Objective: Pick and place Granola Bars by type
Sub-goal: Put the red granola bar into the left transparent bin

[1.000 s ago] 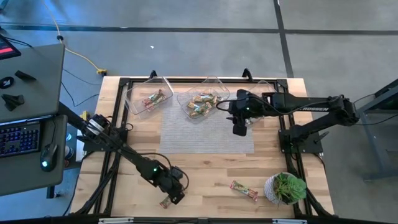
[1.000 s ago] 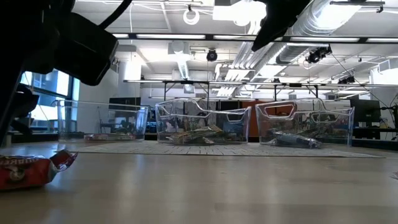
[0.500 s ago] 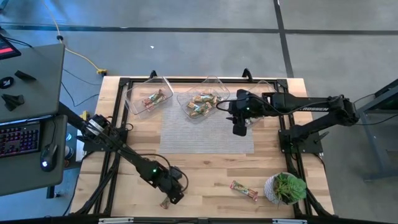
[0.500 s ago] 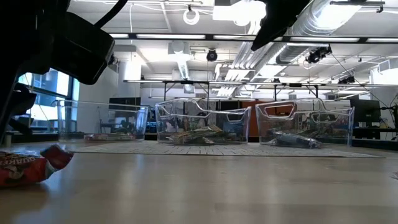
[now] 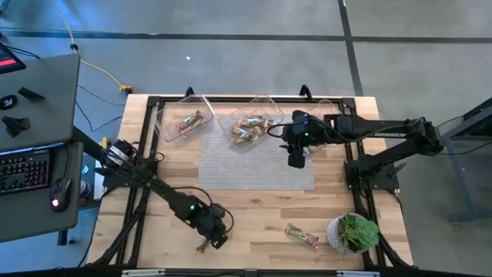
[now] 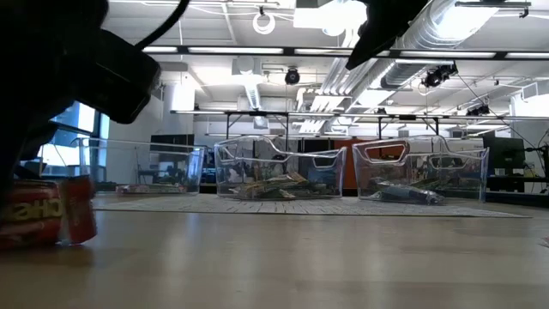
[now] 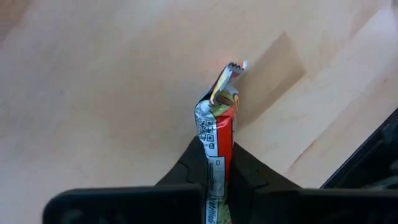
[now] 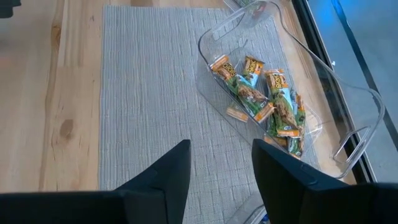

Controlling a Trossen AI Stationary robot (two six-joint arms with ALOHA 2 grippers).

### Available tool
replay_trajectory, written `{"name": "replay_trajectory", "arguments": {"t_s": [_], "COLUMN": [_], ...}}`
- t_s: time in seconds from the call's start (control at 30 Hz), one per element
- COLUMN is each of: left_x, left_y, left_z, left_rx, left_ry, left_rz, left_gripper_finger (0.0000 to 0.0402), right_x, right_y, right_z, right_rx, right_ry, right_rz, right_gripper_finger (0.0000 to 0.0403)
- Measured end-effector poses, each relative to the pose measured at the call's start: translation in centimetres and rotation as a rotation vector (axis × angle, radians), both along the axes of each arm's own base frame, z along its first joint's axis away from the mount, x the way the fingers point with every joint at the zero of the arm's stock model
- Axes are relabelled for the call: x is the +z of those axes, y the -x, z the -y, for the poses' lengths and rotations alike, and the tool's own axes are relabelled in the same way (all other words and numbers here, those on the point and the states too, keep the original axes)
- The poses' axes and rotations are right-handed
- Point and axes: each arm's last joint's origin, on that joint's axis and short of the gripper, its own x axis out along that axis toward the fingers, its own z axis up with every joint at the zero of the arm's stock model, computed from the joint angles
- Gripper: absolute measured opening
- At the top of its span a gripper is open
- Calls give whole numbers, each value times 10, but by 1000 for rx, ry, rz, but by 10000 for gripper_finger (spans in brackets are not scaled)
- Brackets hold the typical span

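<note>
A red-orange granola bar (image 7: 216,134) stands on its long edge near the table's front left, with my left gripper (image 5: 209,237) shut on it; the low view shows it at the far left (image 6: 60,210). My right gripper (image 8: 221,180) hangs open above the grey mat (image 5: 254,165), beside the middle clear tub (image 5: 250,127) of green-tan bars. A second red-orange bar (image 5: 301,235) lies flat on the wood near the front right. The left tub (image 5: 183,119) holds a red-orange bar. My left gripper pinches the bar's two flat faces (image 7: 216,163) between its two fingers, which slant down from above. The bar's crimped end (image 7: 230,71) sticks out past the fingertips. The bar stands on edge, its lower edge (image 6: 69,240) at the tabletop.
A third clear tub (image 5: 329,111) stands at the far right, partly under my right arm. A small potted plant (image 5: 354,232) sits at the front right corner. Black frame rails (image 5: 142,192) run along the table's sides. Bare wood lies between the mat and the front edge.
My left gripper has shut on the red-orange bar. The bar, which lay flat on the wood, has been turned up on its long edge between the fingers and shifted a little toward the table's left.
</note>
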Motion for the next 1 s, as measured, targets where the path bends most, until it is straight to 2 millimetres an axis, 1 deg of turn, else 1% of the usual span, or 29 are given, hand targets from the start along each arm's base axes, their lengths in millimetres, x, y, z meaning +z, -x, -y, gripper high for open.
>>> {"name": "replay_trajectory", "arguments": {"t_s": [0.1,0.23,0.3,0.37,0.43,0.53,0.6,0.73,0.8,0.9,1.0], "left_x": [10,37,48,58,70,86,99,126,137,147,150], "left_y": [-4,-8,-6,-2,5,20,31,53,65,81,98], "left_z": [-13,-35,-52,-74,-100,-140,-166,-219,-240,-272,-301], "left_rx": [10,-13,-15,-1,25,74,111,279,369,419,507], "left_ry": [-10,-19,-57,-116,-200,-319,-401,-603,-681,-770,-796], "left_rz": [28,105,96,73,43,-31,-39,-9,4,-12,-73], "left_gripper_finger": [22,41,43,42,40,39,39,39,39,39,39], "right_x": [0,0,0,1,0,1,1,1,3,4,4], "right_y": [0,0,0,-1,-1,-1,-1,-1,-3,-4,-5], "right_z": [0,0,0,0,0,0,0,0,0,0,0], "right_rx": [0,0,0,-1,0,0,0,0,0,0,0], "right_ry": [0,0,0,1,1,1,1,2,3,4,6], "right_rz": [0,2,6,8,7,9,11,22,38,56,66], "right_gripper_finger": [156,158,156,154,154,156,157,157,156,154,155]}}
